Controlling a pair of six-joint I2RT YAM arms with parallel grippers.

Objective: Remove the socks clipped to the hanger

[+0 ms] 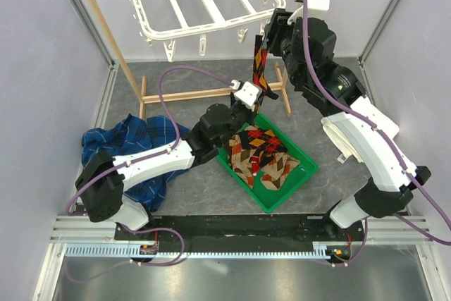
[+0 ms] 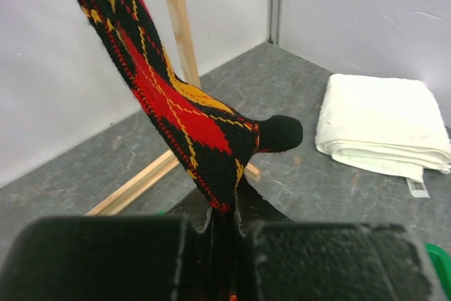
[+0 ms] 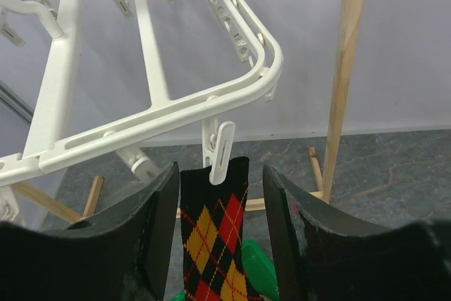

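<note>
**Sock held taut for unclipping**

Left gripper (image 2: 224, 220) pinches the sock (image 2: 176, 111) near its low end, likely to tension it. Right gripper (image 3: 222, 173), spread, straddles the clip (image 3: 220, 147) on the hanger (image 3: 155, 114), probably to release it. Other socks (image 1: 259, 153) lie in the tray (image 1: 301, 174).

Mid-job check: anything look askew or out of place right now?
The blue plaid cloth lies crumpled on the table under the left arm. The sock on the hanger runs slanted, its lower end pinched in the left hand. Nothing looks spilled or broken.
</note>
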